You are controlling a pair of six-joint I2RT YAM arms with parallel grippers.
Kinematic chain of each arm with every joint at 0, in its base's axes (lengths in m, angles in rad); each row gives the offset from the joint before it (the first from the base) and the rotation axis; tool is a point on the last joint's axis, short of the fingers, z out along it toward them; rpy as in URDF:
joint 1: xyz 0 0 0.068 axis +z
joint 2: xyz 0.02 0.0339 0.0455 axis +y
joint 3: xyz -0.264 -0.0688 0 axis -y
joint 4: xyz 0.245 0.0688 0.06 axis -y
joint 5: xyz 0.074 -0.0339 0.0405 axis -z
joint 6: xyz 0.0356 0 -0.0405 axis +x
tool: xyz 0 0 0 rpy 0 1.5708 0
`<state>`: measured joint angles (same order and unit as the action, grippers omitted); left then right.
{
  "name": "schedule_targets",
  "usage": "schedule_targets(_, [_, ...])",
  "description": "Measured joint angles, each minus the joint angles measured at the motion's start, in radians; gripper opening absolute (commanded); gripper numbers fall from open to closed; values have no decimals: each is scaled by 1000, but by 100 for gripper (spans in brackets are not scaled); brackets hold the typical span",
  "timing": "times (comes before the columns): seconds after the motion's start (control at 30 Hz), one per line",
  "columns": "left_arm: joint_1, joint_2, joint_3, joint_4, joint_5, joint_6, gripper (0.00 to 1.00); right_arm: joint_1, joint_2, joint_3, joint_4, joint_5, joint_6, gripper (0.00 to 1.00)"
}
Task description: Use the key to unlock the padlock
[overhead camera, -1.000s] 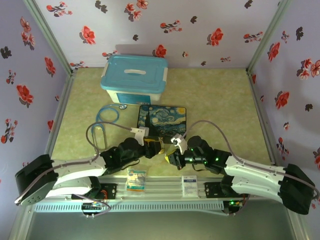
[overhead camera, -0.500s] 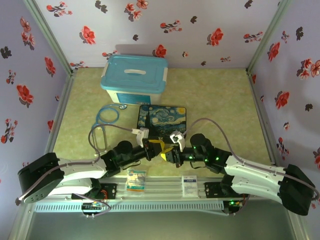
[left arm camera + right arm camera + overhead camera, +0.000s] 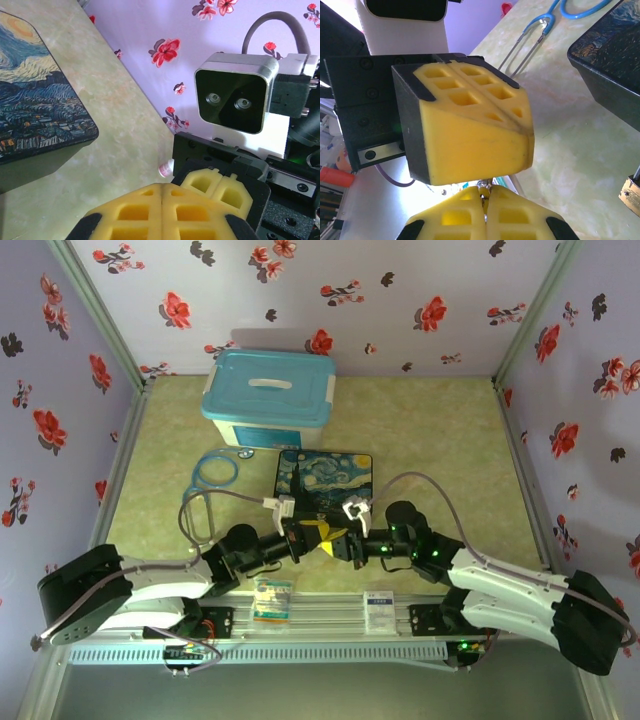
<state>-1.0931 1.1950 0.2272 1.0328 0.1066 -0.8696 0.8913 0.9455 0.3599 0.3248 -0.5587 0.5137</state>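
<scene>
My right gripper is shut on the key, a thin dark metal sliver poking up out of its yellow pads. My left gripper hovers right above it with its pads pressed together, one pad's lower edge touching the key's upper end. Whether the key sits between the left pads I cannot tell. From above, the left gripper and right gripper meet tip to tip in front of the painted box. The brass padlock lies on the table at the right edge of the right wrist view.
The Starry-Night box lies just beyond the grippers. A blue-lidded bin stands at the back, and a blue stethoscope lies to the box's left. A small white bottle is on the table. Two cards rest on the front rail.
The left gripper has closed from half open and slid right until it meets the right gripper. The right gripper has edged left and kept its hold on the key.
</scene>
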Motion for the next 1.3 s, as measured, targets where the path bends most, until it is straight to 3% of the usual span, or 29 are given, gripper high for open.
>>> schedule_targets(0.03, [0,6,0,10,1,-4,0,-5,-1,0,-2,-4,8,40])
schedule_targets(0.07, [0,9,0,17,10,-8,0,-9,-1,0,-5,2,7,53])
schedule_targets(0.13, [-3,8,0,20,8,-16,0,-25,-8,5,-32,18,1,56])
schedule_targets(0.27, [-3,-51,4,-52,-76,-38,0,-57,-81,55,-182,73,-37,78])
schedule_targets(0.33, [-3,-102,34,-154,-122,-44,0,-63,-143,66,-217,109,-55,81])
schedule_targets(0.43, [-3,-167,123,-305,-194,-48,0,-63,-196,67,-236,166,-58,80])
schedule_targets(0.6, [-3,-213,183,-419,-253,-71,0,-58,-146,67,-240,209,-52,78])
schedule_targets(0.73, [-3,-212,189,-479,-267,-76,0,-56,-111,51,-119,182,10,79])
schedule_targets(1.0, [-3,-215,183,-426,-325,-106,0,-67,-23,-1,256,131,242,79])
schedule_targets(1.3, [-3,-197,136,-215,-383,-127,0,-67,271,-30,736,113,580,63])
